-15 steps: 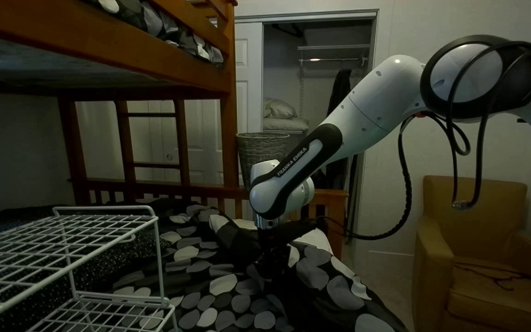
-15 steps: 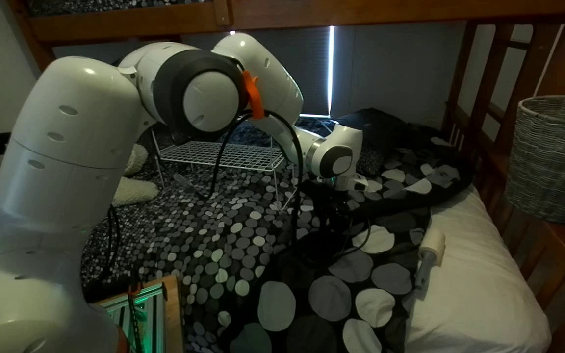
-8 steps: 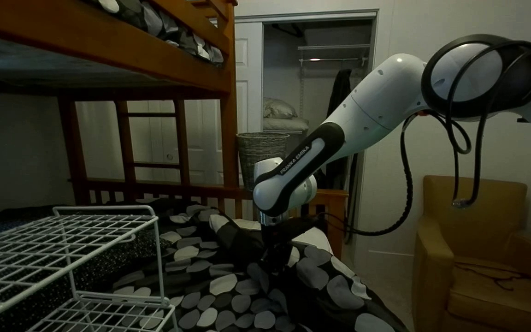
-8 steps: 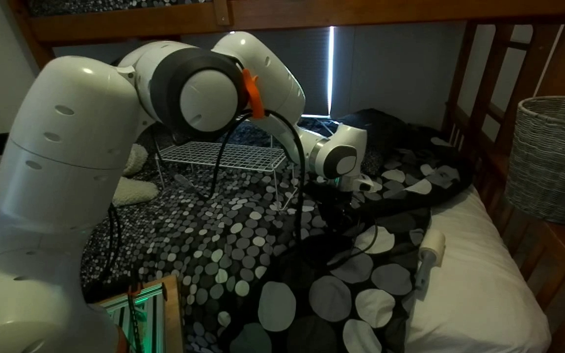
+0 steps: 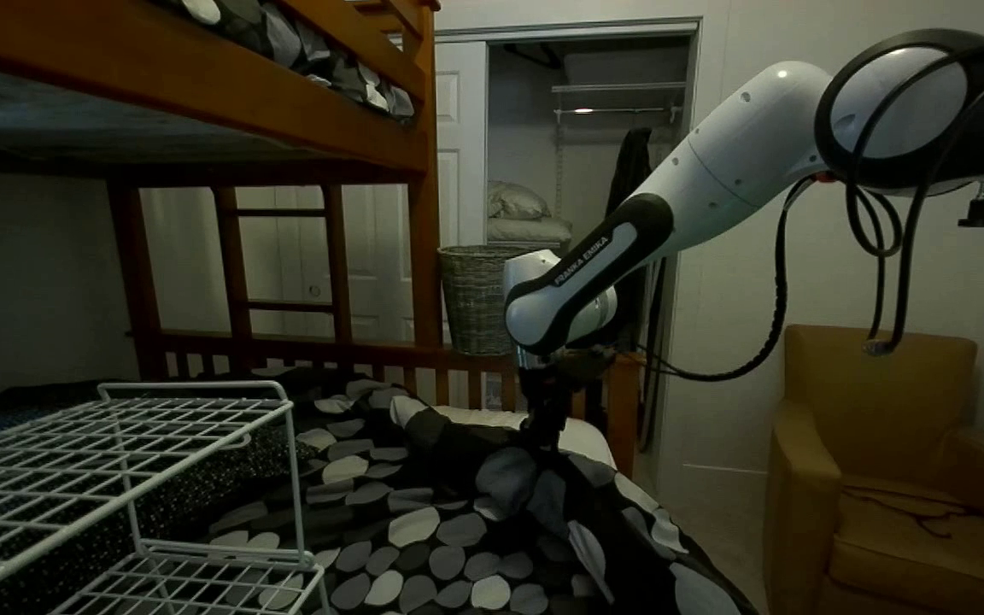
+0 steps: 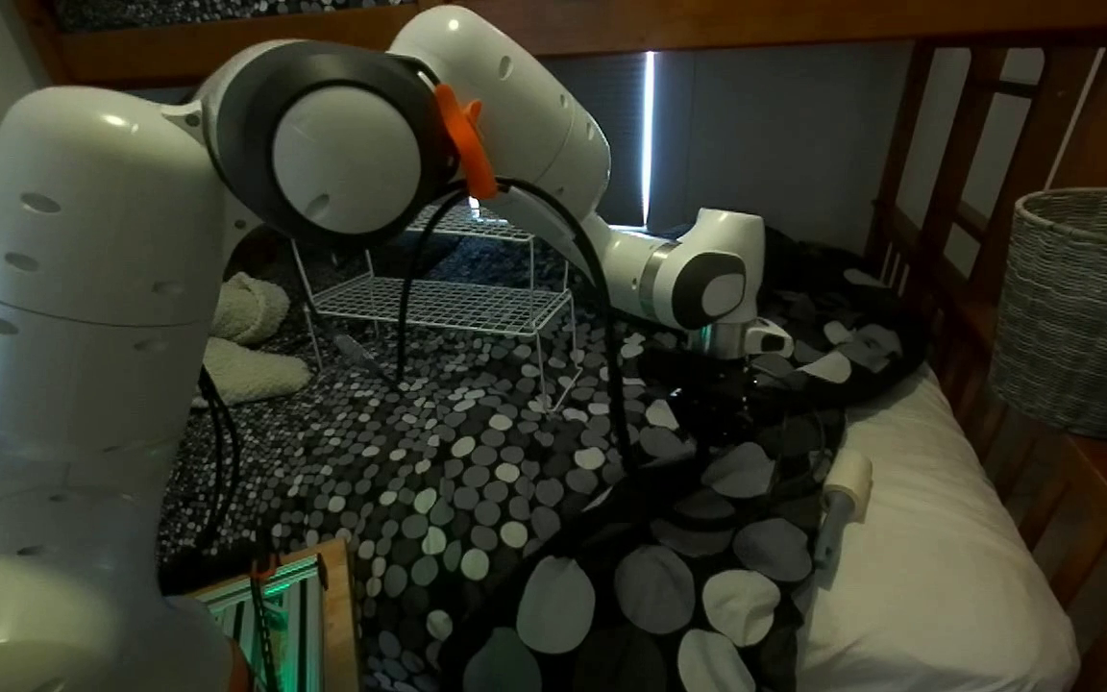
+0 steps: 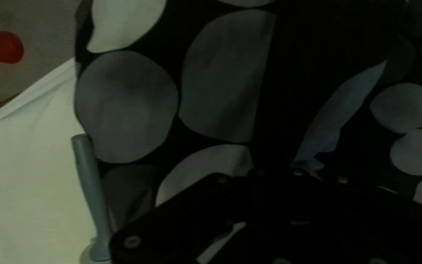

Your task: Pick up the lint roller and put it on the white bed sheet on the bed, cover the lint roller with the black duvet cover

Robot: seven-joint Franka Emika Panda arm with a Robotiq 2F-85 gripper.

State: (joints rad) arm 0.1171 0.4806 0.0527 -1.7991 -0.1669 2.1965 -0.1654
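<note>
Wrist view is pretty dark, but my gripper [image 7: 278, 172] takes up the lower middle and lower right of the frame, fingers closed on a pinch of the black duvet cover [image 7: 211, 91] (the tips nearly vanish into the black, so I'm going by the fabric bunched up against them). In an exterior view, just right of centre, the cover rises in folds to where I've got it.

The lint roller [image 6: 847, 485] is in plain sight on the white bed sheet [image 6: 947, 596], right at the cover's edge. In that exterior view it's right of centre, pale roll up top, grey handle pointing down and a bit left. In the wrist view the handle runs down the left side, with just a bit of the roll showing at the bottom. Upper left there I also get a round red thing [image 7: 3, 47], no clue what.

Further out, my white arm [image 6: 83, 269] fills the left of an exterior view, the bed's [image 6: 803, 24] brown rail crosses the top, and a wicker basket [image 6: 1082, 317] sits at the right edge. In an exterior view there's a white wire rack [image 5: 193, 387] lower left and a mustard armchair [image 5: 902, 410] lower right.
</note>
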